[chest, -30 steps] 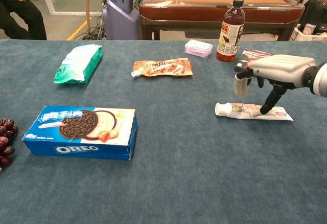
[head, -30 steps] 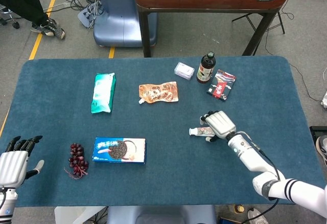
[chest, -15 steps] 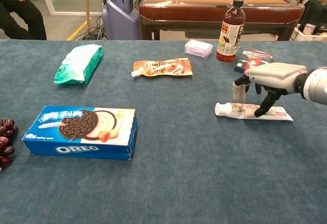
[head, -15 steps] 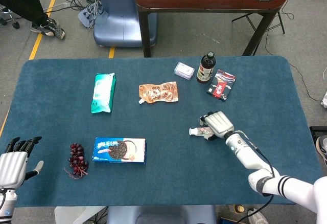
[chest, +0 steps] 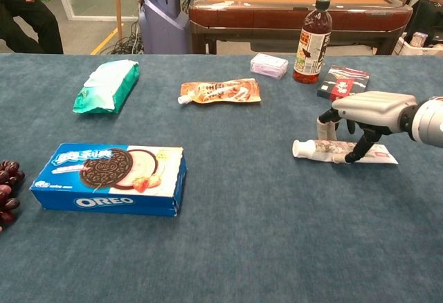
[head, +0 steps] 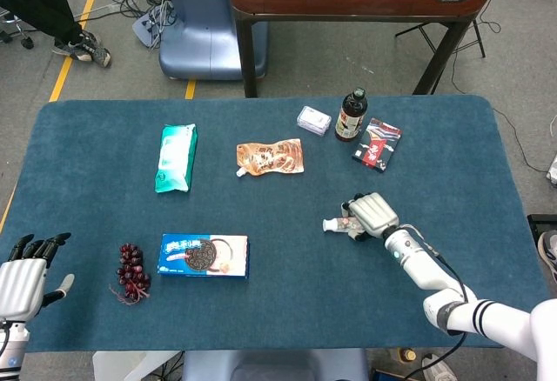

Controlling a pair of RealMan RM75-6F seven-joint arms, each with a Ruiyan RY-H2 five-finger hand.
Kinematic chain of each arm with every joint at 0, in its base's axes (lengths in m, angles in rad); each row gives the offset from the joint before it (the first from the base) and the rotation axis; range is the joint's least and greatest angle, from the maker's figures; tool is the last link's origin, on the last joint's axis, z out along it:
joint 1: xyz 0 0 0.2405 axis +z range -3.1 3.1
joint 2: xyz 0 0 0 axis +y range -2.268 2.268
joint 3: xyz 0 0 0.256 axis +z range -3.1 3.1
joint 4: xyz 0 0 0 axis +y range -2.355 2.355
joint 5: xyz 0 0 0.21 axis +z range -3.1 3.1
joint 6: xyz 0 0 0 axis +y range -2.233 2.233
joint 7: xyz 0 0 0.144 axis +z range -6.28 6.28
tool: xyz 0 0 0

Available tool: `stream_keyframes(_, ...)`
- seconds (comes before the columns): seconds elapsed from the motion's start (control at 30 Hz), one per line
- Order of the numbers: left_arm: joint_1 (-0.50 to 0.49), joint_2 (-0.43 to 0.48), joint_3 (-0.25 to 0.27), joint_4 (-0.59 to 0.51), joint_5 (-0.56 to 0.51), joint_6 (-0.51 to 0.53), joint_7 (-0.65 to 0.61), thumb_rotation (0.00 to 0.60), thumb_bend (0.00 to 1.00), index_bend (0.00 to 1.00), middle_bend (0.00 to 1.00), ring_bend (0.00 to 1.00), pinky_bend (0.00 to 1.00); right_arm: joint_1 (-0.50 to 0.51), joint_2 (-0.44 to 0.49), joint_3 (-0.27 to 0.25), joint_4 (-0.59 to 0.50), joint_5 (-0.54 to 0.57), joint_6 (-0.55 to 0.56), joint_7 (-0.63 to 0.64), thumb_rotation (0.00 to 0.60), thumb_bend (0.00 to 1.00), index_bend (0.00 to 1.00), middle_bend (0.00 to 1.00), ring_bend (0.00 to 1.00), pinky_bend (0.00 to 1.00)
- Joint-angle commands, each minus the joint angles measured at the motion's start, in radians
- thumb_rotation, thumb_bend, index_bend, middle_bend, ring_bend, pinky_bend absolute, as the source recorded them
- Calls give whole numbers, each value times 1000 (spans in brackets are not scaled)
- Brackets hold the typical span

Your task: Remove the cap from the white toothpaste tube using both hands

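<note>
The white toothpaste tube [chest: 315, 149] lies flat on the blue table cloth with its white cap [chest: 297, 149] pointing left. My right hand [chest: 370, 107] is low over the tube's middle, thumb in front of it and a finger [chest: 353, 152] behind, pinching it against the cloth. In the head view the right hand [head: 372, 212] covers most of the tube [head: 338, 223], so only the cap end shows. My left hand [head: 22, 278] hovers off the table's near left corner, fingers apart and holding nothing, far from the tube.
An Oreo box [chest: 111, 178] and dark grapes [head: 132, 270] lie near left. A green packet [chest: 107, 85], an orange pouch [chest: 221, 90], a small white pack [chest: 268, 65], a dark bottle [chest: 312, 40] and a red-black packet [chest: 344, 81] line the far side.
My right hand has sunk lower onto the tube and its fingers have closed in around it. The tube shifted very slightly. The left hand has not moved.
</note>
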Motion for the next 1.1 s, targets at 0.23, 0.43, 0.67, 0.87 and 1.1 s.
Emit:
stream_keyframes(0.23,2,-1,1,5,-1,-1,-6,600,246,188,285,245,89,6,-13,-5,5,6,2,-11,600,480,467,485,314,359)
stream_keyframes(0.43,1,1,3,6,0,-5,-7,600,246,188,285,245,89,17,-25,-3,6,7,1,-18,600,613,530,536,367,372)
stream_keyframes(0.67,-17,17,-1,-2,15,-24,-16,600,246,188,285,245,89,42,-19,11,-4,5,-21,12,600,839,657,633,476,428)
stream_keyframes(0.87,-71,52,-9,-18,47,-89,-30,600,246,188,284,245,89,86,24,28,-45,0,-91,67,600,989,726,681,537,449)
stream_keyframes(1.1,-205,112,-27,-35,93,-261,-120,600,246,193,351,275,89,183,126,60,-144,-56,-200,139,600,1000,778,717,589,473)
